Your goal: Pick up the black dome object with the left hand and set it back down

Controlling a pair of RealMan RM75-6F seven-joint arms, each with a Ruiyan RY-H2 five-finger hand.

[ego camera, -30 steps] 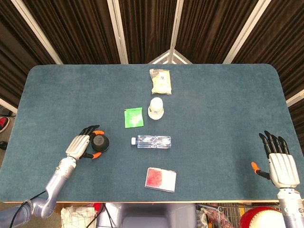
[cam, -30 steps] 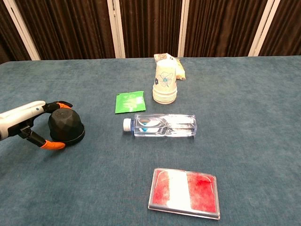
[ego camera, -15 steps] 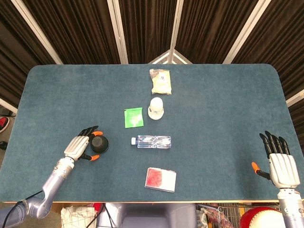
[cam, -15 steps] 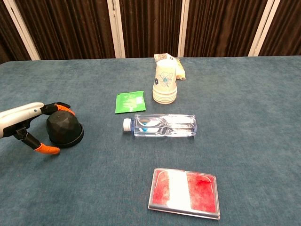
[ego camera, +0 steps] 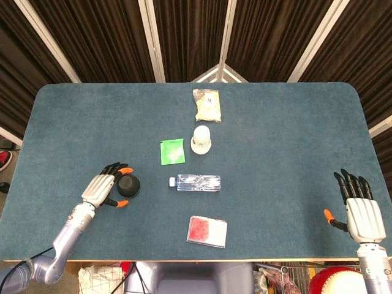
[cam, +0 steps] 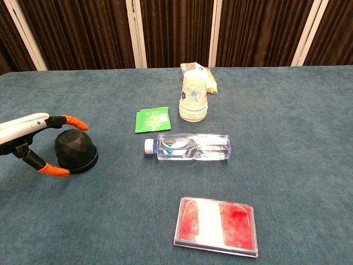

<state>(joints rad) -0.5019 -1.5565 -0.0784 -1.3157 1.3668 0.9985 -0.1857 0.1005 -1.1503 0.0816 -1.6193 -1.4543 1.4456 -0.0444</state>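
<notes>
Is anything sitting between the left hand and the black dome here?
Nothing visible. The left hand is open right beside the dome, its orange-tipped fingers spread around it with only bare table between. The bottle and green packet lie off on the dome's far side.

The chest view's edge is cutting off the left hand [cam: 27,141] at the wrist. The snack bag [cam: 205,74] is hiding mostly behind the paper cups [cam: 193,96]. The right hand [ego camera: 361,211] is showing only from overhead.
</notes>
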